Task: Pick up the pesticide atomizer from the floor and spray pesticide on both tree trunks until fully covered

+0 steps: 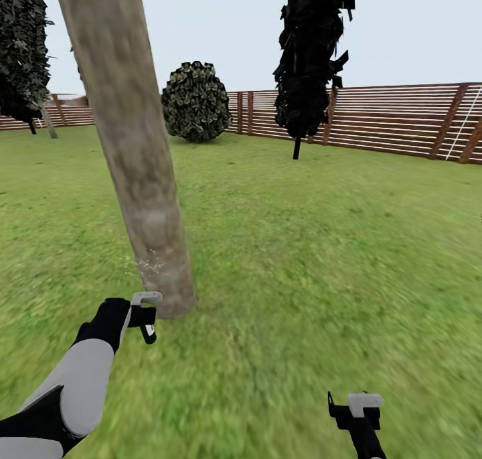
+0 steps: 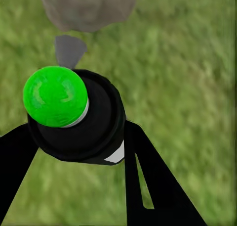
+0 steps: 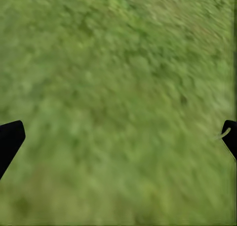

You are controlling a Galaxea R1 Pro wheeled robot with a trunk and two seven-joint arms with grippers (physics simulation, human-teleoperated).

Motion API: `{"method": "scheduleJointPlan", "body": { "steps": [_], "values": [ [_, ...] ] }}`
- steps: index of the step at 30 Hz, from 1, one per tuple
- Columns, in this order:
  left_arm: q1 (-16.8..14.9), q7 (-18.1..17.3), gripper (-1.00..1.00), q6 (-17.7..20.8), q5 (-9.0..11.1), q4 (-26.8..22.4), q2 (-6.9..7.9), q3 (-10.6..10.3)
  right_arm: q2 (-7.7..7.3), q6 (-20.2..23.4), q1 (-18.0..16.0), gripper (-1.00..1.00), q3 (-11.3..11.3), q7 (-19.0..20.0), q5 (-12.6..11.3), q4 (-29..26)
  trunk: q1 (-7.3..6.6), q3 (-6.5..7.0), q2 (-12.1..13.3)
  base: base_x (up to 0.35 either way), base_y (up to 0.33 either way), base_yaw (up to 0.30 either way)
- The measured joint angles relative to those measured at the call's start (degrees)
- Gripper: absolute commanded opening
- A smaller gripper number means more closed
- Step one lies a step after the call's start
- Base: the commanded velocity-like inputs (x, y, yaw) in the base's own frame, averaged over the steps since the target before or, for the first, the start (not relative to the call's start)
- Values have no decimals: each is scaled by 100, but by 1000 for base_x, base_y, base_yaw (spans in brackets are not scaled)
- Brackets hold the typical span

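Observation:
The pesticide atomizer is gripped in my left gripper, low over the grass and right beside the foot of a tree trunk. Its grey tip points at the trunk base, where a few pale specks show on the bark. In the left wrist view the atomizer is a dark round body with a bright green cap and a grey tip, held between the black fingers of the left gripper, with the trunk base just beyond. My right gripper hangs open over bare grass, as the right wrist view's gripper confirms.
Green lawn spreads all round. A brown slatted fence runs along the back. A round shrub and a slim near-black conifer stand before it; another dark tree is at far left.

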Motion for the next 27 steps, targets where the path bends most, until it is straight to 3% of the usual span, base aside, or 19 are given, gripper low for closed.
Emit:
{"method": "scheduleJointPlan", "body": {
  "steps": [7, 13, 27],
  "values": [
    [136, 5, -100, 0, -12, 7, 153, -15, 1, 0, -1, 100, 2, 0, 0, 1, 0, 0, 0, 1, -275, 232],
    [168, 6, -100, 3, 14, -1, 143, 17, 1, 0, -1, 100, 0, 0, 0, 1, 0, 0, 0, 0, -275, 265],
    [167, 8, -100, 0, 10, -9, 157, 3, 0, 0, 0, 100, 0, 0, 0, 0, -1, 0, 0, 20, -275, 14]
  ]
}}
